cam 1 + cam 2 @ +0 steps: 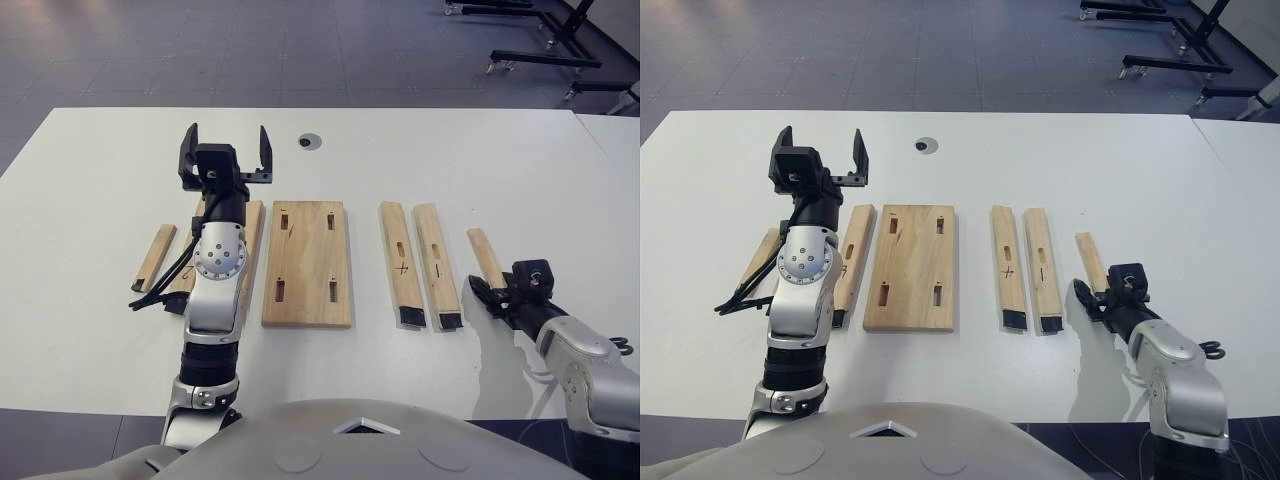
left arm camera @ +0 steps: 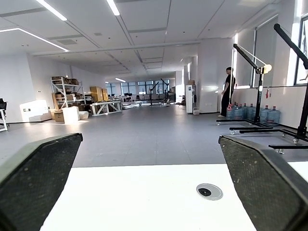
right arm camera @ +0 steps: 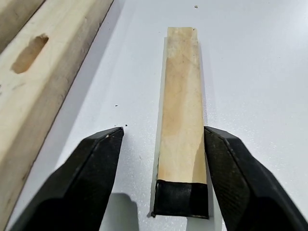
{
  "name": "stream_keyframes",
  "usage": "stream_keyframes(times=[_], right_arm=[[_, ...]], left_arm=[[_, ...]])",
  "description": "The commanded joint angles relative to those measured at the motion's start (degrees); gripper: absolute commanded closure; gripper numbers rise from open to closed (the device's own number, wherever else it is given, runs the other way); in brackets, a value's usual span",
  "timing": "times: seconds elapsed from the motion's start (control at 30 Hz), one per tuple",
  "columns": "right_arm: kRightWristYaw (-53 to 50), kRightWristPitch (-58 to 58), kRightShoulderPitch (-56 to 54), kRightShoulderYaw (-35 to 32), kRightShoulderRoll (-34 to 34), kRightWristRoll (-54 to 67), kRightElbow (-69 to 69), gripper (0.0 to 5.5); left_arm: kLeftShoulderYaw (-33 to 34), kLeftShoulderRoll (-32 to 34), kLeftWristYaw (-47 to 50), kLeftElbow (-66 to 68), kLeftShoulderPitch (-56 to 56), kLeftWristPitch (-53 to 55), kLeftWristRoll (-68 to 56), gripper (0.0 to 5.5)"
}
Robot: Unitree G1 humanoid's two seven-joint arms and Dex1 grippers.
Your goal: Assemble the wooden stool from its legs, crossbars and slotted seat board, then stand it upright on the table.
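Lying flat in the middle of the white tabletop point(image 1: 100, 180) is the seat board point(image 1: 306, 263), a pale wooden rectangle with four narrow slots, two toward its far end and two toward its near end. A faint pencil stroke sits beside its far left slot.

Just to its right lie two legs side by side, each a long pale strip with one slot and a black-capped near end. The plus-marked leg point(image 1: 401, 262) carries a hand-drawn cross below its slot. The line-marked leg point(image 1: 437, 264) has a single short stroke there. Another slotted leg, the left leg point(image 1: 253, 235), lies close along the board's left edge, partly under my left arm.

The left crossbar point(image 1: 155, 255), short and plain, rests farther left. The right crossbar point(image 3: 180, 86), also short and with a black band at its near end, lies right of the legs.

I hold my left hand point(image 1: 227, 150) raised above the tabletop beyond the left leg, fingers spread wide and grasping nothing. My right hand point(image 3: 162, 139) is low at the right crossbar's near end, closing, one finger on either side of the wood.

A round grommet point(image 1: 310, 142) sits in the tabletop beyond the board.
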Motion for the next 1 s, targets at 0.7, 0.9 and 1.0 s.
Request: stream_keyframes(times=[0.7,0.9,1.0], right_arm=[[-13.4,-8.1,-50.6,2.5,5.9,-2.8,22.3,4.22],[-7.7,-21.9,-53.1,14.2,11.6,-5.5,19.0,4.22],[-2.2,-27.3,-48.6,23.4,14.7,-7.0,15.4,4.22]], left_arm=[[8.5,2.9,-7.3,4.5,-8.7,4.4,-12.4,0.28],[13.1,3.4,-21.9,2.4,-13.5,11.4,-36.7,0.28],[11.0,5.5,-27.6,-0.1,-12.0,17.1,-43.4,0.28]])
